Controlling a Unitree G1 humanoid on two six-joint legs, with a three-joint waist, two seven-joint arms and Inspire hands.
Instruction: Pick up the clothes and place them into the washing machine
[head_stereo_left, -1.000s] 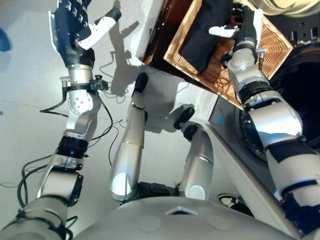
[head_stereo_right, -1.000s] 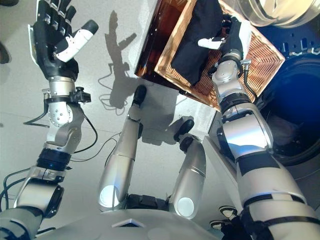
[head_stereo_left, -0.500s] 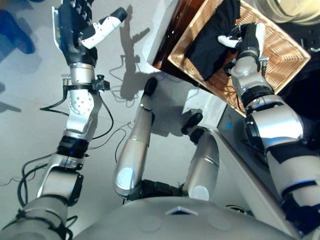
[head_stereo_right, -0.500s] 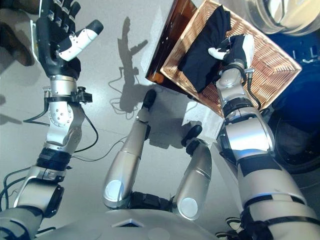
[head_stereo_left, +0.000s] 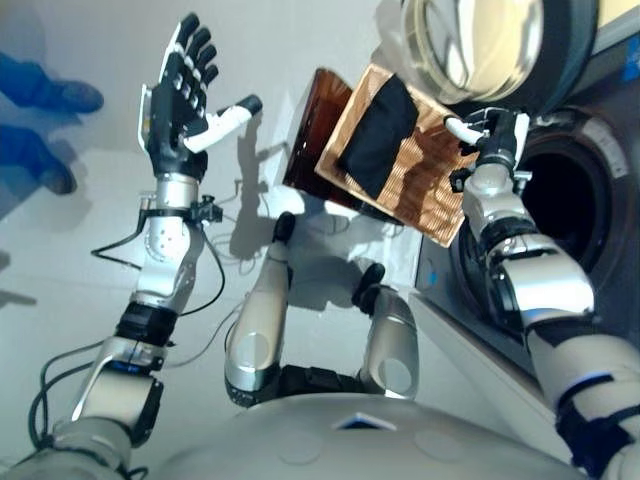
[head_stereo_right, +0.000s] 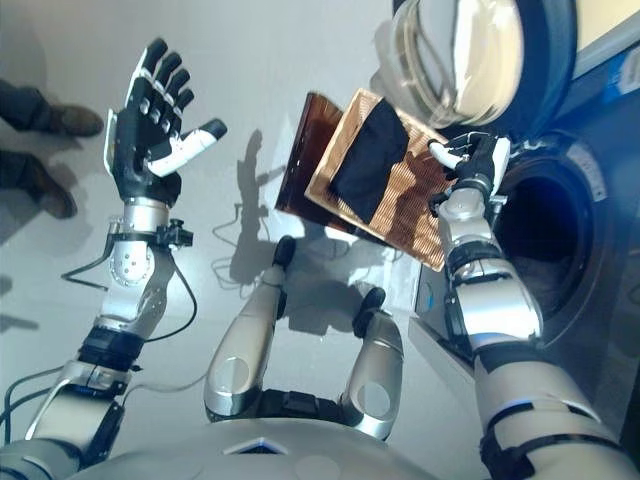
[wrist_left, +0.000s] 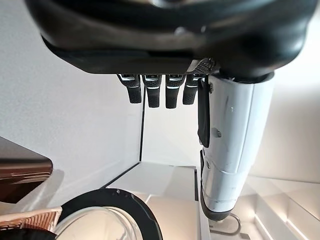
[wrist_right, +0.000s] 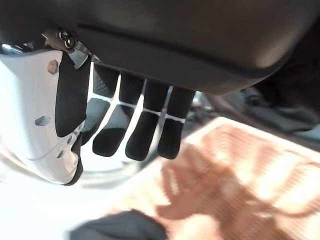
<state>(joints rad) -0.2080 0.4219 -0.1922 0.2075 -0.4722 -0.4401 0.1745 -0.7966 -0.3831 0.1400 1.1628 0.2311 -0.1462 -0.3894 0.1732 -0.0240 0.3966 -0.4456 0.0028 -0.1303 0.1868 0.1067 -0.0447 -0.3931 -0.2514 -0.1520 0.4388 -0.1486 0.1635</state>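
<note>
While nothing's been grabbed yet, we're on the pickup step.
Eye views: black folded garment (head_stereo_left: 376, 135) lies in the shallow woven wicker basket (head_stereo_left: 420, 190), beside the dark round washing machine opening (head_stereo_left: 560, 215); right hand (head_stereo_left: 497, 136) hovers over the basket's far side, apart from the cloth.
Left wrist view: left hand (head_stereo_left: 180, 90) raised, fingers spread wide, empty.
Right wrist view: fingers (wrist_right: 142, 132) curled closed, holding nothing.
Next: I'd guess reach across and close on the cloth.

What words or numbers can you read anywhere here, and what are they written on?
None can be read.
The washing machine has a pale label patch beside its drum opening and small marks on its top panel, all too small and blurred to read.
The wicker basket and black cloth carry no writing.
</note>
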